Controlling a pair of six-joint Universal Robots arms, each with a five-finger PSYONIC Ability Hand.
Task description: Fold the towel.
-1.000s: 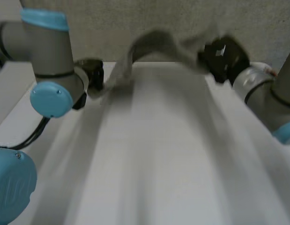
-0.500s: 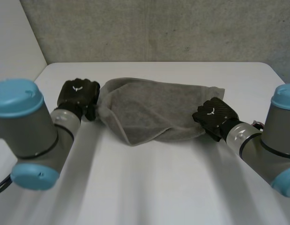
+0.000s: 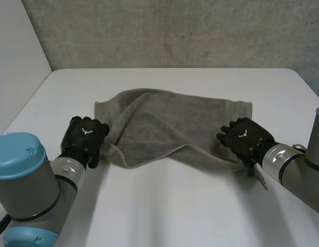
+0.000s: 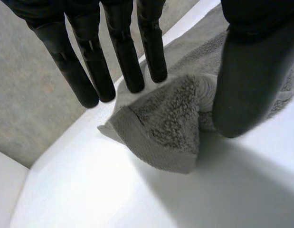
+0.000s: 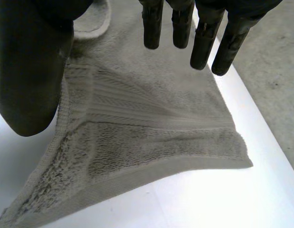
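Nearest you, your left hand [image 3: 86, 138] sits at the near-left corner of the towel [image 3: 169, 118]. Its wrist view shows that corner bunched and raised off the table [image 3: 164, 216], wedged between straight fingers [image 4: 154, 52] and the thumb, so this hand is pinching the cloth. Your right hand [image 3: 247, 140] is over the near-right corner, with a tip of hem poking out beneath it toward you. There the fingers [image 5: 182, 23] are straight and stand well apart from the thumb with the cloth spread under them, which reads to me as a relaxed hand resting over the corner, not a clamp. What has changed is the lay of the cloth. A second ago it was up in the air, slung between the two hands. Half a second ago it had dropped into a humped heap with both hands farther out. Now both hands have drawn back toward you, and the towel lies stretched across the middle of the table between them, wider and lower. It is not flat yet: the near edge bows away from you between the hands, and a slanting ridge runs across the body. The far edge stops short of the table's far side, with the wall [image 3: 174, 31] beyond. I judge the spreading stroke about finished and the fold itself not yet begun, and the ridge will likely need smoothing first.
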